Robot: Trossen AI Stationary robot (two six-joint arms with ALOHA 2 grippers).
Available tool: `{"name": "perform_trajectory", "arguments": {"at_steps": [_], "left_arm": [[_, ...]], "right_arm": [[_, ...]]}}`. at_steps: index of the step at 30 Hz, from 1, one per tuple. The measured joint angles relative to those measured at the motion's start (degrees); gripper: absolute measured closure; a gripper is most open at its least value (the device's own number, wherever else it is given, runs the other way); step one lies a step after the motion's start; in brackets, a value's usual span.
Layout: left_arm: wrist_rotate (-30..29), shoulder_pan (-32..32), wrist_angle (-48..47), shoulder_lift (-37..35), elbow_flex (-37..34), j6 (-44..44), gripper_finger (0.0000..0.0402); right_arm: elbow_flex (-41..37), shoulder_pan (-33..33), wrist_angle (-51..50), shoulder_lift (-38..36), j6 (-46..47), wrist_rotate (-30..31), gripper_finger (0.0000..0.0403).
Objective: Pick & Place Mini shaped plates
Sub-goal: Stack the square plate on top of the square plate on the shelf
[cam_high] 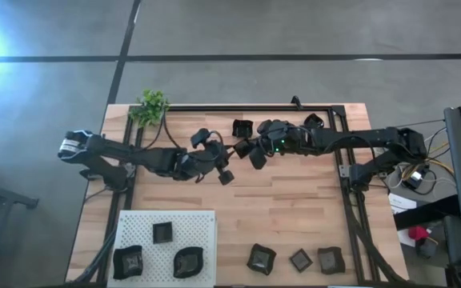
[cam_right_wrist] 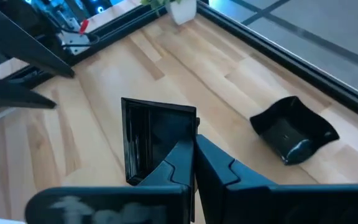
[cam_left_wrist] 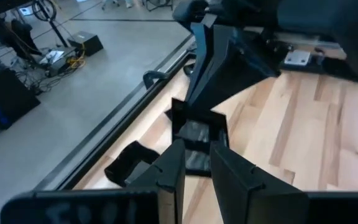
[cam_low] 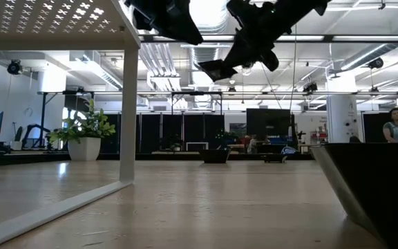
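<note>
The right gripper [cam_right_wrist: 194, 155] is clamped on the rim of a square black mini plate [cam_right_wrist: 157, 140], lifted above the wooden bench [cam_high: 294, 208] at upper centre of the high view. The left gripper [cam_left_wrist: 196, 163] waits beside it, fingers parted, empty. Keep the plate level in transit; lower it fully before releasing.

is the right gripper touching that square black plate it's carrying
Touching. In the right wrist view the right gripper has its fingers pinched shut on the rim of the square plate, which hangs clear above the table.
</note>
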Motion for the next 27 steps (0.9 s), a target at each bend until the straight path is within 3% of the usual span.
{"name": "perform_trajectory", "arguments": {"at_steps": [11,27], "left_arm": [[0.64,1.80,0.20,1.59,0.00,-0.74,0.0331],[-1.79,2.03,1.01,0.46,0.00,1.45,0.0331]], "right_arm": [[3.54,0.81,-0.84,0.08,-2.55,0.05,0.0395],[1.99,0.83,-0.91,0.08,-1.83,0.05,0.0395]]}}
